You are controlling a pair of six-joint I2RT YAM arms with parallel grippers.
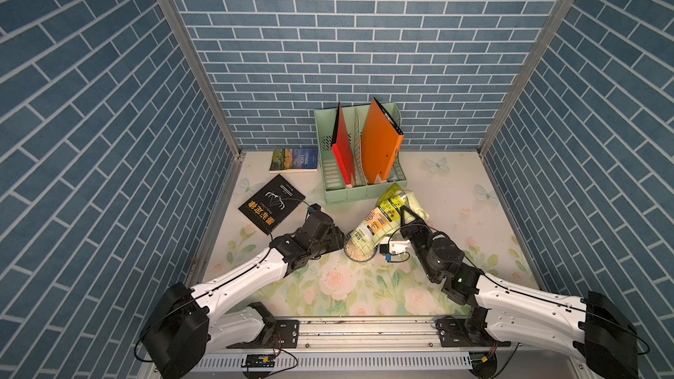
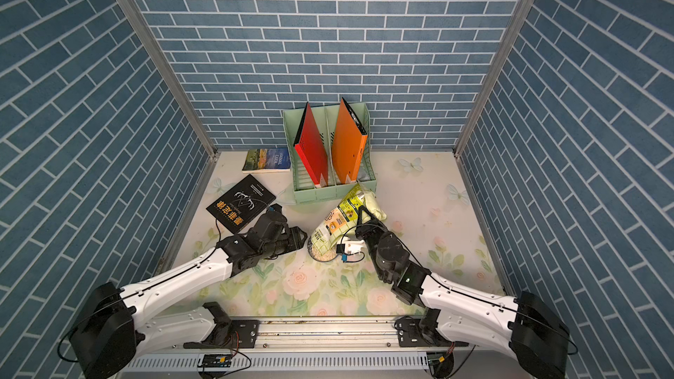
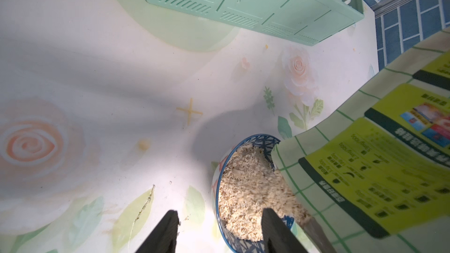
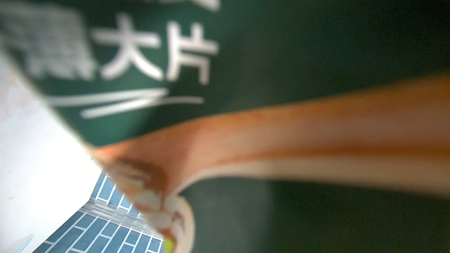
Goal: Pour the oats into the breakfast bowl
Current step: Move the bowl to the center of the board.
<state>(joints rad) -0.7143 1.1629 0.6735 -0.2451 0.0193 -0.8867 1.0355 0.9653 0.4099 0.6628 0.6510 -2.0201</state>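
Observation:
The green-checked pouch (image 1: 381, 222) hangs tilted, mouth down over the breakfast bowl (image 1: 361, 259), with my right gripper (image 1: 406, 215) shut on its upper part. In the right wrist view the pouch (image 4: 316, 32) fills the frame, blurred, and hides the jaws. The blue-and-white bowl (image 3: 264, 139) holds a heap of pale oats (image 3: 248, 186), and the pouch's mouth (image 3: 282, 156) rests against them. My left gripper (image 3: 220, 211) is open astride the bowl's near rim. One finger (image 3: 275, 227) is over the oats. The other (image 3: 168, 229) stands outside, apart from the wall.
A mint file rack (image 1: 364, 193) with a red folder (image 1: 343, 147) and an orange folder (image 1: 381, 140) stands just behind the pouch. A black book (image 1: 271, 202) lies left of the left gripper, another book (image 1: 293, 160) at the back. Brick-patterned walls close three sides.

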